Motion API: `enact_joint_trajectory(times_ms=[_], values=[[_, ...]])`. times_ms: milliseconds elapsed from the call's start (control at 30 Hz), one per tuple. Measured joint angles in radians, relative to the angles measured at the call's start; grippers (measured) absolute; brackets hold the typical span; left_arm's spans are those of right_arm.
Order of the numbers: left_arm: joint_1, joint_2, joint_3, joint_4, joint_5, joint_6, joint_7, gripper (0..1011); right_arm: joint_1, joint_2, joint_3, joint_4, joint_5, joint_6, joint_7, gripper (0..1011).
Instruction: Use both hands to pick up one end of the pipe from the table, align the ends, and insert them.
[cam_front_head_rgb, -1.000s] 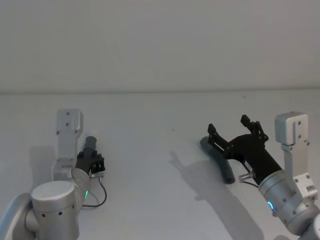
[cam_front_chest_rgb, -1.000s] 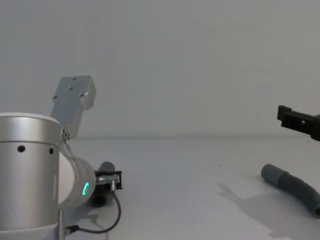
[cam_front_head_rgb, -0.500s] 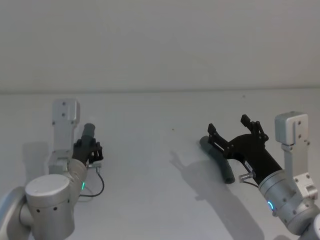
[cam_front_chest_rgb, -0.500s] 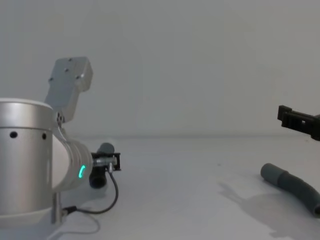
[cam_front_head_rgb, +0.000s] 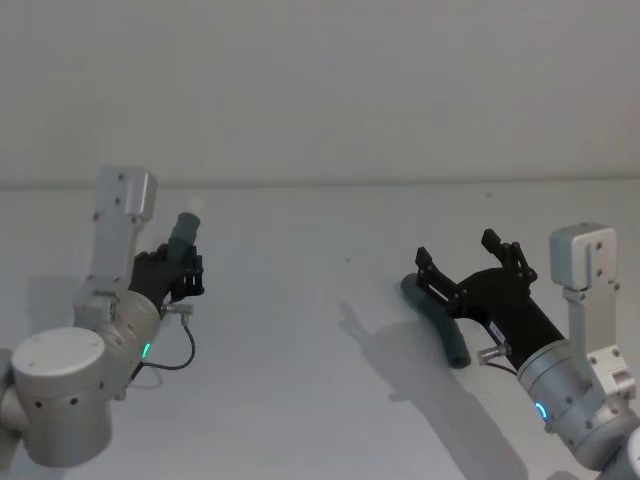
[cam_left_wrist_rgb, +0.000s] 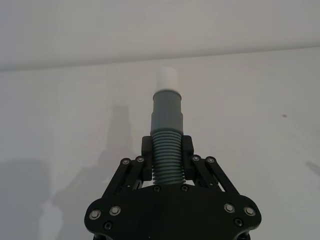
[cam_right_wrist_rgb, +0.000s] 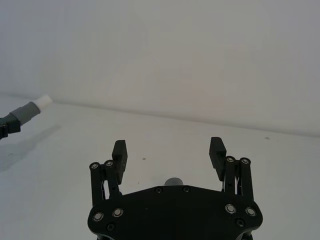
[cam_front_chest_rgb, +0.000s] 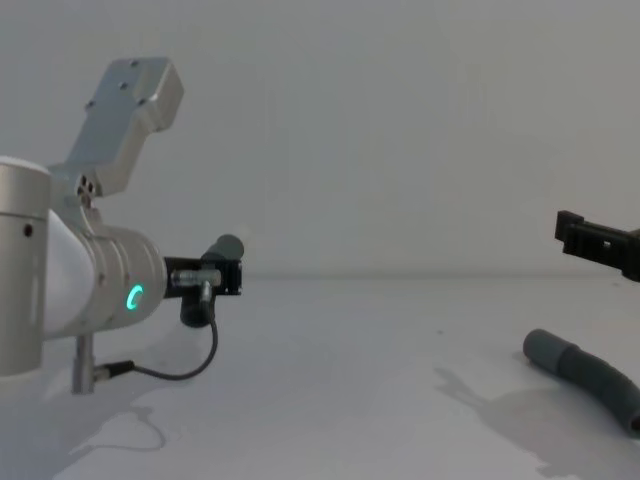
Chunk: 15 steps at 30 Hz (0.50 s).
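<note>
Left gripper (cam_left_wrist_rgb: 166, 150): closed snugly on the corrugated body of the short hose piece (cam_left_wrist_rgb: 167, 167), just behind its smooth grey collar (cam_left_wrist_rgb: 167, 112).
Short hose piece: held in the air at the robot's left, clear of the table (cam_front_head_rgb: 300, 340); white tip (cam_left_wrist_rgb: 166, 79) pointing forward, away from the wrist.
Change on the left: lifted within the last second. Low against the table then, now carried well up, with the grip unchanged.
Right gripper (cam_right_wrist_rgb: 168, 150): spread wide, holding nothing, hovering well above the longer hose piece (cam_front_chest_rgb: 590, 372); same pose as a second ago.
Longer hose piece: lying curved on the table at the robot's right, untouched, with its socket end (cam_front_chest_rgb: 545, 348) turned toward the middle.
Gap between the ends: well apart, one raised and one down on the table.
Meaning for the task: first half of the pickup judged done; second half not begun, so no aligning possible yet.
Next call: probably lowering and closing the right gripper on the longer piece near its socket, then bringing tip and socket onto one line.
Risk: flexible hose liable to droop or swing, so a grasp close to the collar judged safer.
</note>
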Motion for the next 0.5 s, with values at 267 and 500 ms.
enact_joint_trajectory(times_ms=[267,500], values=[[-0.028,0.069,0.008,-0.011,-0.017,0.000,-0.114,301,0.000,0.000,0.000,0.000,0.000,0.000,0.000,1000],[-0.058,0.135,0.018,-0.013,-0.036,0.008,-0.228,301,0.000,0.000,0.000,0.000,0.000,0.000,0.000,1000]])
